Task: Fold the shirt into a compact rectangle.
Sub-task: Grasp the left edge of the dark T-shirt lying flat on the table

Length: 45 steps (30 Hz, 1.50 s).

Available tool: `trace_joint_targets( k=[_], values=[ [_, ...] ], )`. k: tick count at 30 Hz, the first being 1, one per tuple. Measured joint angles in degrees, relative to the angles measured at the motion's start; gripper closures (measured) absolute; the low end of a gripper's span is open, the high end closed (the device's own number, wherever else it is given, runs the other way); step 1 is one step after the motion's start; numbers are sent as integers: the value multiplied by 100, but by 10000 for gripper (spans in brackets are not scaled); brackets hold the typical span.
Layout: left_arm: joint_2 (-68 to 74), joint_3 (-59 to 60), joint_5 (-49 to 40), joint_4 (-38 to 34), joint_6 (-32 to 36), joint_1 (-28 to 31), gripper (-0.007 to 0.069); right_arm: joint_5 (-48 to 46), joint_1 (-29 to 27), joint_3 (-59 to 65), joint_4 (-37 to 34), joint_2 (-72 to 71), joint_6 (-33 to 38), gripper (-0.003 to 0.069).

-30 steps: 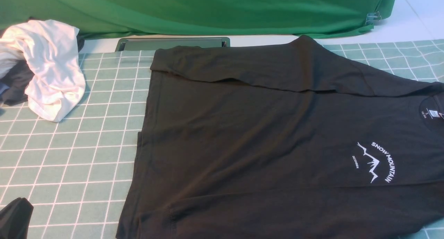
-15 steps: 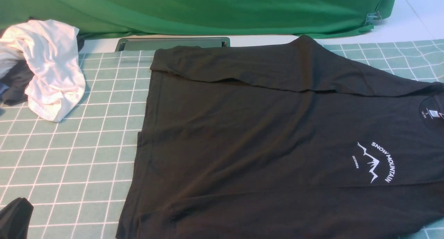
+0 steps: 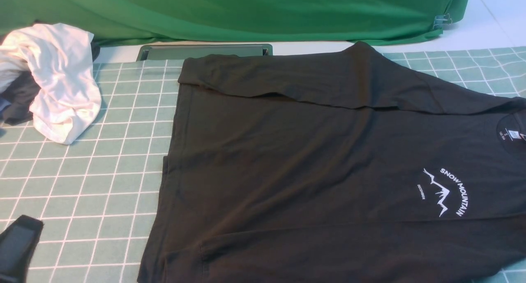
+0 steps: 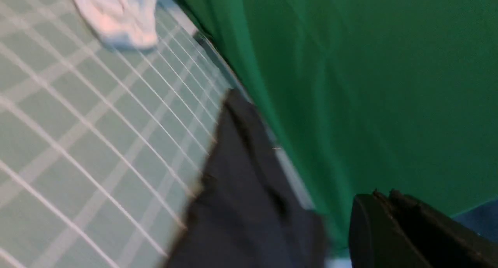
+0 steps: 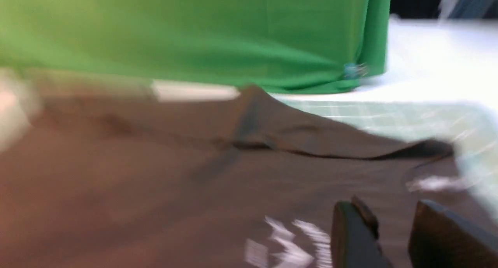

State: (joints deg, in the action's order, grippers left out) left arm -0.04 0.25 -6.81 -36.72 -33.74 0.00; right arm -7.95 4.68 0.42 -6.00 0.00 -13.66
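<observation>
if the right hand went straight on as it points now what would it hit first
Probably the shirt: the right hand aims low over its black fabric beside the white logo. Blur leaves depth unclear; the green backdrop lies farther behind.

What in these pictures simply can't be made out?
- Front view: the shirt runs past the right and bottom edges.
- Front view: neck label print too small to read.
- Right wrist view: motion blur smears the logo.
- Front view: the white garment covers most of the dark cloth beneath.
</observation>
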Motion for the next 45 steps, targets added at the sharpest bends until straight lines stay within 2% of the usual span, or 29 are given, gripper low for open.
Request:
trace_joint_targets(
  k=[2,3,7,14,16,18,19,20,22,24,25,26,27,28,29,30,31,33,36,40,45],
  values=[
    [0,0,10,-825,-427,0,606,174,0,0,-264,0,-961,416],
    [0,0,34,-918,-508,0,606,224,0,0,-319,0,-1319,416],
    [0,0,93,-509,-567,0,606,249,0,0,-405,0,-1899,416],
    [0,0,292,191,-574,0,606,343,0,0,-417,0,-2017,444],
    [0,0,510,180,-581,0,606,494,0,0,-417,0,-2022,473],
    [0,0,1036,157,-594,0,606,732,0,0,-417,0,-1992,548],
    [0,0,1036,158,-594,0,606,746,0,-9,-417,0,-1981,557],
    [0,0,1453,267,-594,0,606,697,0,-121,-423,3,-1852,600],
    [0,-23,1886,643,-594,0,606,483,0,-539,-423,116,-1612,623],
    [-4,-262,1822,1058,-594,0,606,-48,0,-1168,-394,447,-1268,628],
    [20,-535,1539,1317,-594,0,606,-515,0,-1528,-329,750,-1023,628],
    [49,-590,1410,1403,-589,0,606,-603,0,-1678,-297,807,-981,628],
    [292,-1133,713,1714,-589,0,606,-1443,0,-2303,-160,1391,-570,628],
    [335,-1199,612,1749,-583,0,606,-1443,0,-2379,-144,1462,-523,628],
    [867,-1771,-475,1998,-448,0,606,-2300,0,-3052,-13,2052,-169,628],
    [1164,-2004,-1129,2065,-257,0,606,-2756,0,-3388,29,2422,27,628],
    [1247,-2059,-1128,2079,-257,0,606,-2845,0,-3388,29,2498,68,628],
    [2472,-2634,-2763,2136,628,0,606,-3852,0,-4074,70,3484,455,628],
    [3801,-2866,-3844,1827,1475,0,606,-4570,0,-4326,88,4284,801,625],
    [5476,-2907,-4477,996,2421,0,606,-4943,0,-4349,94,5029,1054,620],
    [6890,-2930,-4290,391,3109,-86,578,-5088,0,-4349,107,5444,1366,616]
  ],
)
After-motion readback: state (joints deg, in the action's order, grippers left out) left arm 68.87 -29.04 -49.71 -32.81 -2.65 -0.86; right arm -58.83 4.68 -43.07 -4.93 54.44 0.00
